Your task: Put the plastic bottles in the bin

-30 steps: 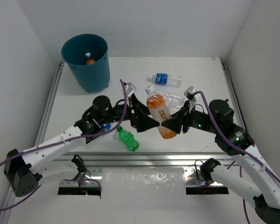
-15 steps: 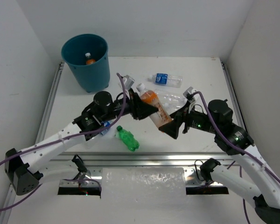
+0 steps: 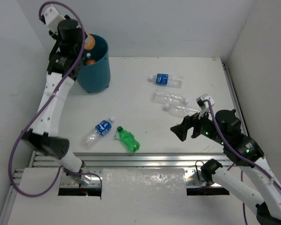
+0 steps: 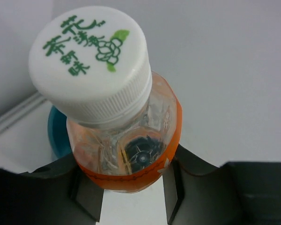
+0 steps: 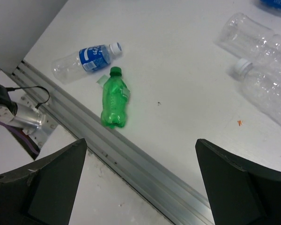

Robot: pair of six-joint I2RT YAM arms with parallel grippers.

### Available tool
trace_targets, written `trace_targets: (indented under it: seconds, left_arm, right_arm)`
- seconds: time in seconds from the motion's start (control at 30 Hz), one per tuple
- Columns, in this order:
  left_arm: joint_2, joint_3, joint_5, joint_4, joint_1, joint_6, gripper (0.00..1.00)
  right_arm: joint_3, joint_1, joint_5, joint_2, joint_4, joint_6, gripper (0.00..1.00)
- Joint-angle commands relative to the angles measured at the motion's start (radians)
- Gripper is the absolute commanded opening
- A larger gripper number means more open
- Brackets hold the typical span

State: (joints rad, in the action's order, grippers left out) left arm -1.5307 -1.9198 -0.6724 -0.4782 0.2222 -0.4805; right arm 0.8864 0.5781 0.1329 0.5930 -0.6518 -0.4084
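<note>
Upper left of the overhead view: left gripper clamped on the orange-labelled bottle, high over the bin. It looks nearer the rim than the middle, though the angle's poor. Let go here and it could clip the edge and bounce out. Right gripper gapes empty, lower right.

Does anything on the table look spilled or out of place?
No spill shows. Only a tiny orange speck on the table near a clear bottle, and a pale scrap by the green bottle.
</note>
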Motion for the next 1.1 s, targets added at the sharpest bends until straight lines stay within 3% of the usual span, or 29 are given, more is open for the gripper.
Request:
trace_targets:
  seconds: [0.0,0.07,0.1,0.17,0.2,0.37,0.47,0.57,0.7,0.87,1.07]
  left_arm:
    - [-0.216,-0.189,-0.144,-0.028,-0.053,0.129,0.09]
    - [-0.357,-0.336,-0.113,-0.048,-0.081,0.167,0.24]
    - [-0.397,-0.394,-0.104,-0.092,-0.101,0.169,0.49]
    - [-0.492,-0.531,-0.095,-0.146,-0.103,0.178,0.77]
    - [-0.500,-0.548,-0.090,-0.169,-0.103,0.177,0.99]
    - [-0.346,-0.394,-0.017,-0.051,-0.103,0.207,1.00]
    - [-0.290,-0.378,0.025,-0.097,-0.101,0.230,1.00]
    - [-0.133,-0.212,0.079,-0.183,-0.096,0.166,1.00]
    - [0.241,0.228,0.193,-0.172,-0.092,0.056,1.00]
    - [0.606,0.618,0.246,-0.137,-0.086,0.028,1.00]
    - [0.733,0.762,0.249,-0.152,-0.087,0.063,1.00]
  right_arm:
    - [-0.007,0.002,0.028,-0.021,-0.005,0.008,0.99]
    - [-0.009,0.002,0.048,-0.027,-0.012,0.011,0.99]
    - [-0.007,0.002,0.056,-0.025,-0.025,0.014,0.99]
    - [-0.006,0.002,0.057,-0.024,-0.031,0.025,0.99]
    - [-0.006,0.002,0.057,-0.016,-0.035,0.029,0.99]
    - [-0.038,0.002,0.089,0.039,0.010,0.028,0.99]
    - [-0.073,0.003,0.198,0.094,0.101,0.011,0.99]
    - [-0.060,0.043,0.315,0.295,0.175,-0.022,0.99]
    - [0.082,0.263,0.084,0.630,0.236,-0.004,0.99]
    - [0.225,0.358,-0.104,0.905,0.248,-0.001,0.99]
    - [0.370,0.416,-0.121,1.188,0.212,0.010,0.99]
